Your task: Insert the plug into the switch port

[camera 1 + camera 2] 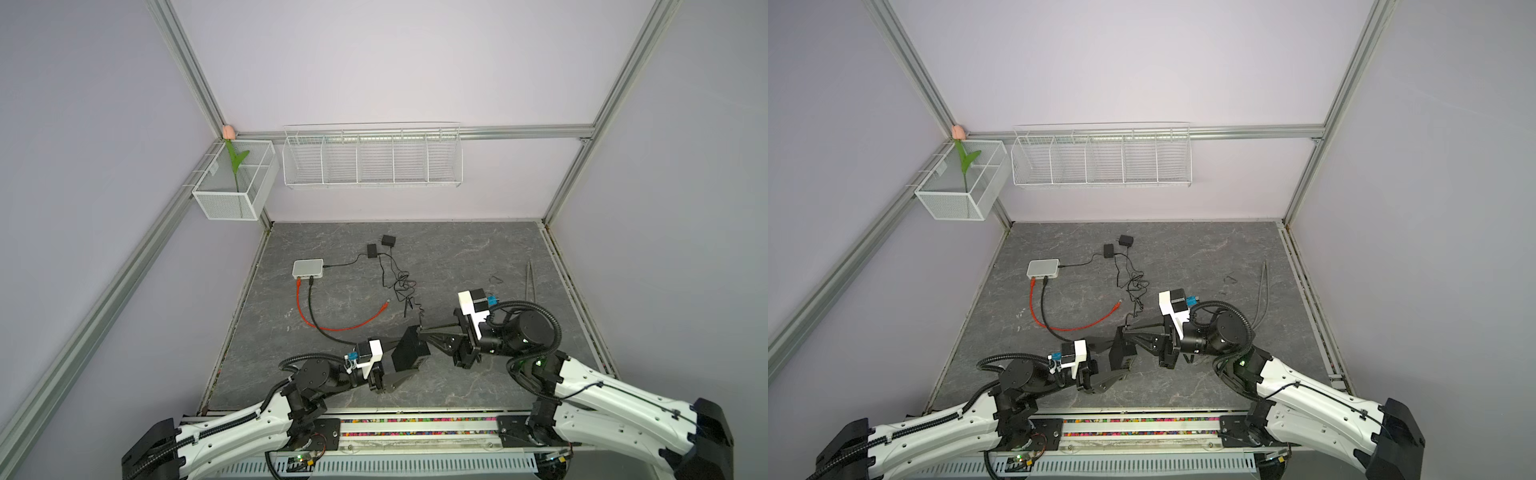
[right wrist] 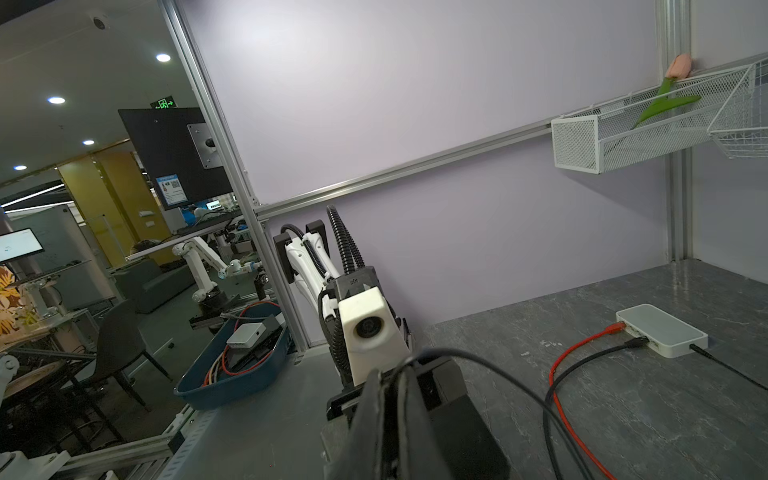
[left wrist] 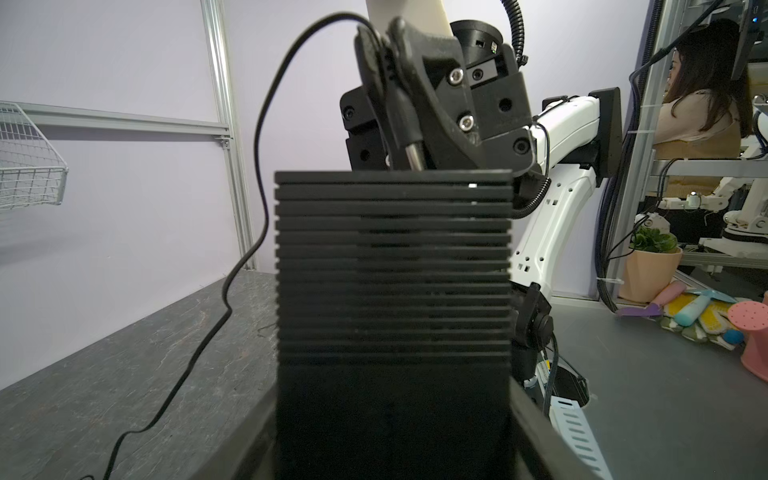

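A black ribbed switch box [image 1: 411, 347] [image 1: 1121, 349] is lifted off the table, and my left gripper [image 1: 405, 359] [image 1: 1115, 361] is shut on it. In the left wrist view the box [image 3: 392, 291] fills the space between both fingers [image 3: 540, 436]. My right gripper [image 1: 422, 330] [image 1: 1127, 330] [image 2: 392, 374] is shut on a black barrel plug [image 3: 405, 124]. The plug's metal tip sits just at the box's far top edge. Its thin black cable [image 3: 257, 166] loops down to the table. The port itself is hidden.
A white switch [image 1: 307, 268] [image 2: 660, 328] lies at the back left with a red cable [image 1: 332, 328] and a black cable plugged in. Two black adapters [image 1: 388, 240] and tangled wire lie behind. A thin grey loop of cable lies at the right. Wire baskets [image 1: 372, 158] hang on the wall.
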`<action>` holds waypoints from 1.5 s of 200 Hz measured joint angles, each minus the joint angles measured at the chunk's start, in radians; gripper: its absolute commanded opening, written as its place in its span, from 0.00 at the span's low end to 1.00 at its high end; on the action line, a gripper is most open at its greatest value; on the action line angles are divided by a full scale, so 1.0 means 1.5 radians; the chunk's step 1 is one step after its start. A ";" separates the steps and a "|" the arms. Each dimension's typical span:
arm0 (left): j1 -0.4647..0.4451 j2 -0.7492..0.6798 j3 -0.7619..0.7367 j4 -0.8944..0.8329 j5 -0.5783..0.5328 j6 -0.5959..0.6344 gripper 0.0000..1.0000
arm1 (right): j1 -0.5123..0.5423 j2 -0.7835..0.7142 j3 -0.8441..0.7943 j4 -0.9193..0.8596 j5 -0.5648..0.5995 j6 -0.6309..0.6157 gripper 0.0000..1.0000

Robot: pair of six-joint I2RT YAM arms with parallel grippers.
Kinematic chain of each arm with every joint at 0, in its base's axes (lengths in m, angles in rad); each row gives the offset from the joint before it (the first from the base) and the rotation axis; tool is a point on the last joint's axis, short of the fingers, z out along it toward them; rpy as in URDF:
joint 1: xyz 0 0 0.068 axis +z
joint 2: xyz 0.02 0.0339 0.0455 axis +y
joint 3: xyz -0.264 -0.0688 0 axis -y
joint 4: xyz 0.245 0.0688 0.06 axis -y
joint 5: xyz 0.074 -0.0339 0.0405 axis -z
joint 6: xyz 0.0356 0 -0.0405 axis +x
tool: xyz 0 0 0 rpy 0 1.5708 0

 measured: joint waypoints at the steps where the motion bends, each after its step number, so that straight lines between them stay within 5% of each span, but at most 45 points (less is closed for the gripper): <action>1: 0.000 0.000 0.000 0.000 0.000 0.000 0.00 | 0.000 0.001 0.000 0.001 0.000 0.000 0.06; 300: -0.002 -0.009 0.000 0.002 -0.011 -0.008 0.00 | 0.016 -0.006 -0.016 0.028 0.040 -0.005 0.06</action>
